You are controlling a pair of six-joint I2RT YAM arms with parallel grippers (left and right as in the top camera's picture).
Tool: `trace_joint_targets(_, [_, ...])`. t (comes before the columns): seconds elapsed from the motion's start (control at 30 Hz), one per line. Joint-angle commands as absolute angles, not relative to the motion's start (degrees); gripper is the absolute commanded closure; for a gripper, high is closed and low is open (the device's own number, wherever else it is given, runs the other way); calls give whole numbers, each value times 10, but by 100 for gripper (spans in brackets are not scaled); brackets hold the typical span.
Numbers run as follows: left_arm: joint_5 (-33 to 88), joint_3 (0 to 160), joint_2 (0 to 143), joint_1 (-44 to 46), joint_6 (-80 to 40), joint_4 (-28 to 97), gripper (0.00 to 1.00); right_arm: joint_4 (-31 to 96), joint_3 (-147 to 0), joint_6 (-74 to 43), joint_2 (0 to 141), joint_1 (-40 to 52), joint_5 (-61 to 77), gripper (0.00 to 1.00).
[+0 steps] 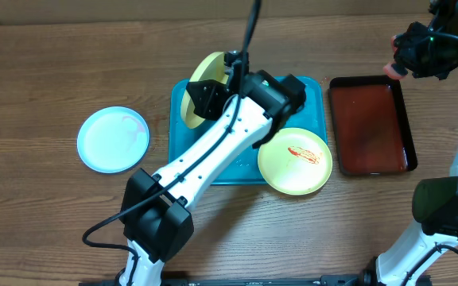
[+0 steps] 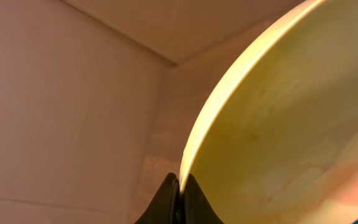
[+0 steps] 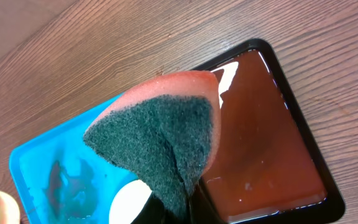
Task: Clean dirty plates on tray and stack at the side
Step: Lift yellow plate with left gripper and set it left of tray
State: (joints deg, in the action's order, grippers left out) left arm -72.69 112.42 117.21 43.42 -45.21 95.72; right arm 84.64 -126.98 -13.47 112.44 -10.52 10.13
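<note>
The left claw (image 2: 179,191) is pinched narrow on the rim of one yellow-green plate (image 1: 199,83), holding it tilted on edge above the far-left corner of the turquoise tray (image 1: 316,119). The second yellow-green plate (image 1: 295,161) (a red sauce smear on its face) lies flat at the tray's near-right corner, overhanging the rim. The pale blue-white plate (image 1: 113,139) rests on the bench (image 1: 46,71), apart to the left of the tray. Just right of the tray sits a dark red tray (image 1: 370,127). Above and beyond its far edge hangs the right claw (image 1: 400,60), clamped on a sponge (image 3: 160,143) with a green scouring face and pink foam back.
</note>
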Motion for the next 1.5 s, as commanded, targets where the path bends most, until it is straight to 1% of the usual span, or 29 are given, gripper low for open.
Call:
trace_joint_targets(0.0, [-808,1133,1152,450,-519,965,96,844,-1275,-136,1101,-110,103,96])
trace_joint_targets(0.2, [-808,1133,1152,451,-539,968,96,844,-1275,-136,1101,-110,103,96])
trace_joint_targets(0.3, [-782,1133,1152,450,-544,968,96,844,-1275,-136,1101,-110,103,96])
trace_joint_targets(0.5, [-585,1133,1152,410,-524,948,96,844,-1275,-136,1101,-110,103,96])
trace_joint_targets(0.6, [-488,1133,1152,374,-455,920,96,843,-1275,-136,1101,-110,103,96])
trace_joint_targets(0.7, [-375,1133,1152,336,-342,870,95,844,-1275,-135,1101,-110,103,96])
trace_joint_targets(0.77, [-277,1133,1152,309,-262,833,96,844,-1275,-134,1101,-110,103,96])
trace_joint_targets(0.83, [-184,1133,1152,279,-208,805,96,845,-1275,-134,1101,-110,103,96])
trace_joint_targets(1.03, [-10,1133,1145,180,-129,776,96,846,-1275,-135,1101,-110,103,96])
trace_joint_targets(1.1, [15,1133,1138,145,-119,779,95,846,-1275,-134,1101,-110,103,96])
trace_joint_targets(1.23, [46,1133,1113,45,-112,793,95,846,-1275,-135,1101,-110,103,96])
trace_joint_targets(1.47, [47,1131,1094,-140,-102,825,96,846,-1275,-134,1101,-110,103,96])
